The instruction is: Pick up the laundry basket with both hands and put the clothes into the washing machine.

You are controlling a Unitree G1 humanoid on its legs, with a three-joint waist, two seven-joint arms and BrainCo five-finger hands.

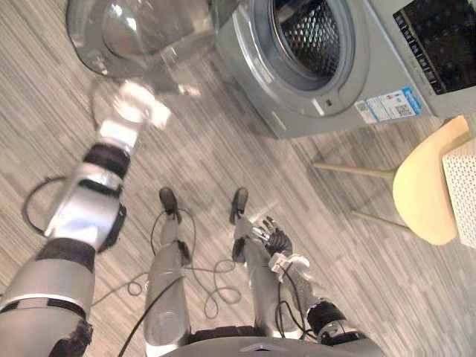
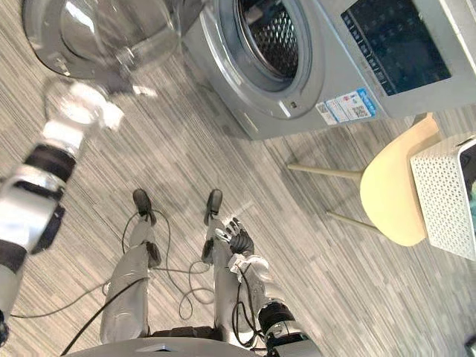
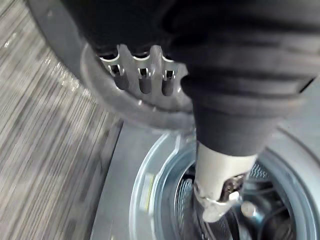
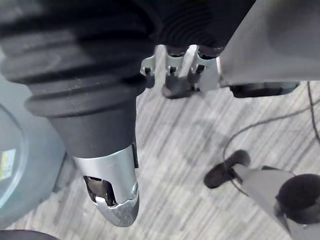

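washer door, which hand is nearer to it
Left. The left hand is up right by the lower edge of the open washer door. The right hand hangs low over the floor, well back from the door.

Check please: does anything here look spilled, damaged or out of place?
Nothing stands out. The silver-grey washing machine has its round glass door swung open, the left hand by its rim. The white perforated laundry basket sits on the pale yellow chair. The right hand hangs low.

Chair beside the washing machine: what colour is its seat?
Pale yellow; the chair shows best in the right eye view.
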